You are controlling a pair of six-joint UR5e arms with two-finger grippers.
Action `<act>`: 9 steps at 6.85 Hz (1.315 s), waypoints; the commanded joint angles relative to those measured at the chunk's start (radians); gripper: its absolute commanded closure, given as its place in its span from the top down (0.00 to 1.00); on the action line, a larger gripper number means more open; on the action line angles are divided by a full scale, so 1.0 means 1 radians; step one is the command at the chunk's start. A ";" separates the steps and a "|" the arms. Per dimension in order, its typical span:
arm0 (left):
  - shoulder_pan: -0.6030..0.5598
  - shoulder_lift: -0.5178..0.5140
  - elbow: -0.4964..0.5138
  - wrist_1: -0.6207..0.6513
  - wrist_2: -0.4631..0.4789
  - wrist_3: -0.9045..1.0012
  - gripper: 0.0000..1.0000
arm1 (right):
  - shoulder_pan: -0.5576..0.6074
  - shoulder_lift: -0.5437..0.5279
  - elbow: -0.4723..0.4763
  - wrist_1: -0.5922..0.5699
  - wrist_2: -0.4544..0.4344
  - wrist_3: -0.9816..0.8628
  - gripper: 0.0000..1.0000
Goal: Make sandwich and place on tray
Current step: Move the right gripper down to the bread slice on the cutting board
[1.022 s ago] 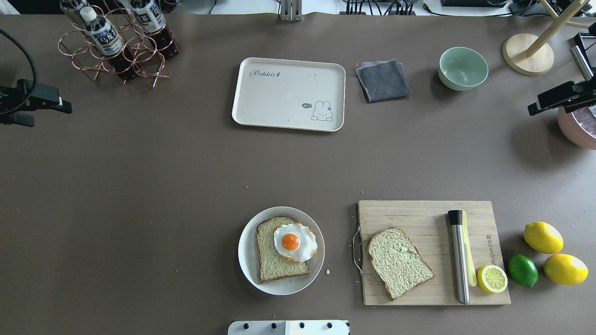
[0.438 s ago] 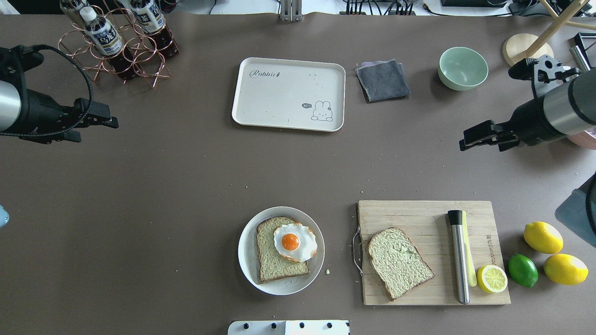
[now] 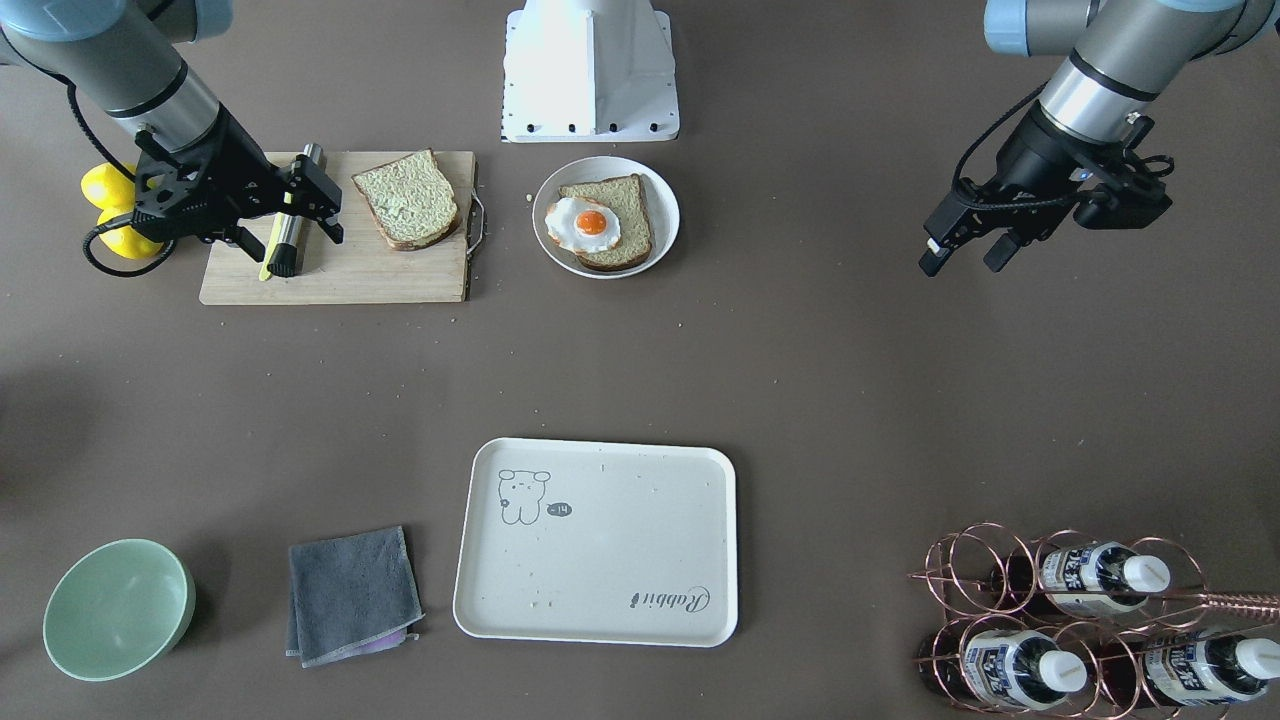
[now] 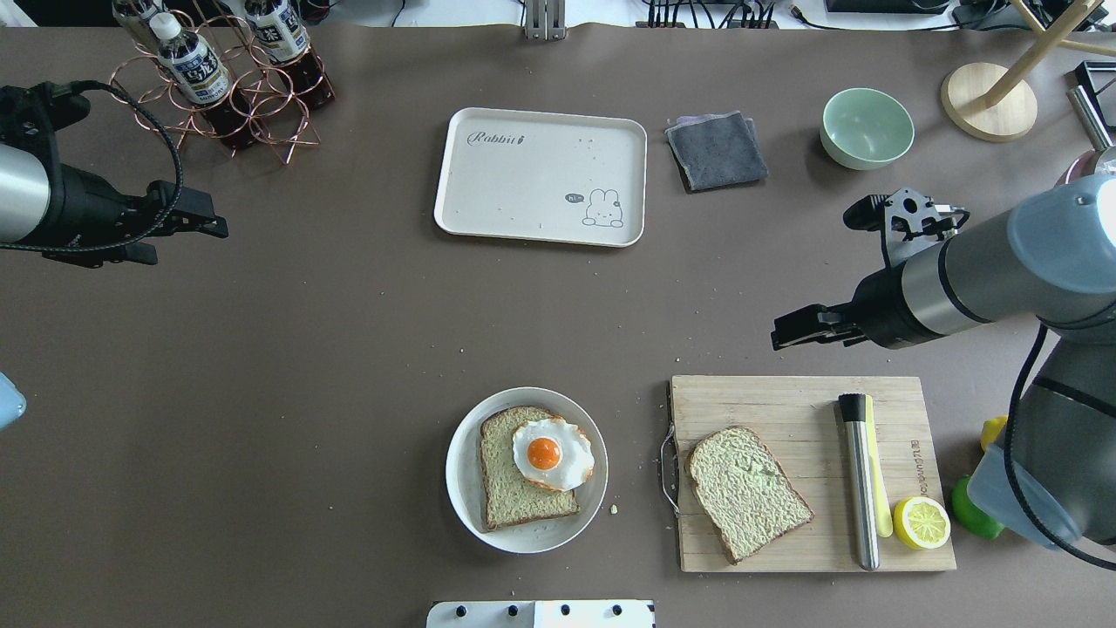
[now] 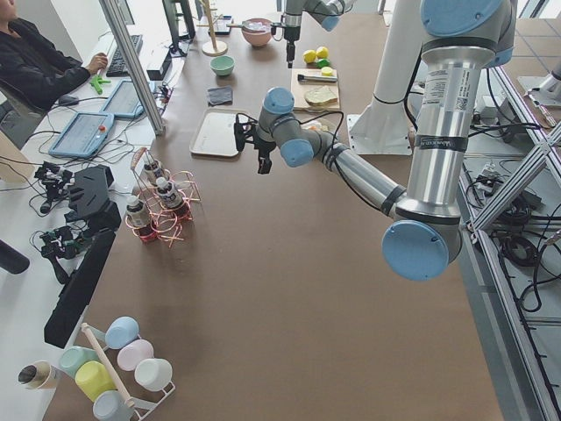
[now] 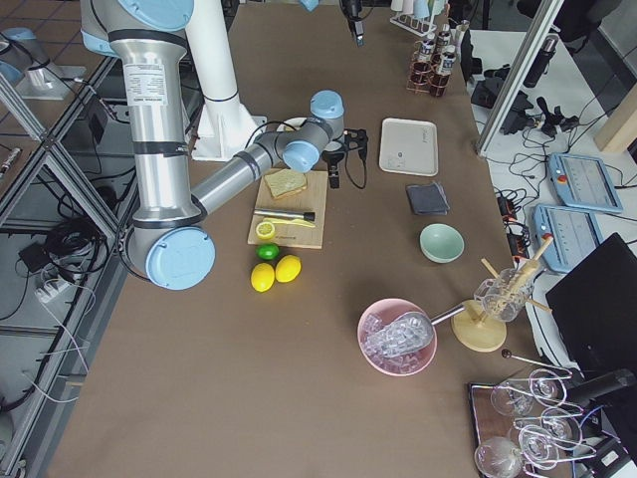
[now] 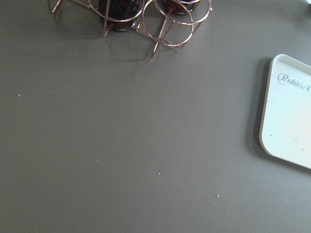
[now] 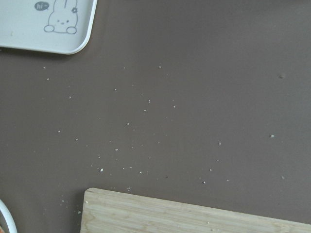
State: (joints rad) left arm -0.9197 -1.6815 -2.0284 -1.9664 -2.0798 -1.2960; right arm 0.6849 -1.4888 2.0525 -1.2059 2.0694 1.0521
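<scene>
Our left gripper (image 3: 962, 260) and right gripper (image 4: 779, 332) gape empty; nearer us than the right, the bread slice (image 4: 748, 493) lies diagonal, rounded top leftward

- We find the tray (image 4: 523, 183) at the table's far middle, with the folded cloth (image 4: 717, 150) just to its right and the bowl (image 4: 867, 128) further right.
- At the far left corner we see the bottle rack (image 4: 218, 87).
- On the robot's side, at the middle, sits the plate (image 4: 462, 506). On it lies one bread slice (image 4: 510, 497), with the egg (image 4: 552, 455) on top.
- Right of the plate we have the cutting board (image 4: 767, 401). It bears the second slice (image 4: 747, 492) at its left, and the metal tool (image 4: 860, 488) and lemon half (image 4: 921, 522) at its right.
</scene>
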 commanded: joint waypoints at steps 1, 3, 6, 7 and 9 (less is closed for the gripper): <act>-0.001 -0.030 -0.001 0.038 0.013 0.000 0.98 | -0.117 0.004 -0.006 0.026 -0.041 -0.004 0.99; -0.001 -0.032 0.004 0.040 0.013 0.000 0.98 | -0.198 -0.007 -0.008 0.043 -0.124 -0.033 0.99; 0.002 -0.029 0.001 0.040 0.033 0.000 0.98 | -0.254 -0.010 -0.089 0.099 -0.193 -0.034 0.96; 0.002 -0.029 0.001 0.040 0.033 0.000 0.98 | -0.255 -0.033 -0.095 0.142 -0.190 -0.034 0.96; 0.002 -0.030 0.001 0.040 0.033 0.001 0.98 | -0.263 -0.062 -0.091 0.172 -0.190 -0.026 0.97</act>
State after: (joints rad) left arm -0.9175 -1.7107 -2.0279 -1.9267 -2.0466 -1.2958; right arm 0.4284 -1.5334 1.9618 -1.0547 1.8801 1.0215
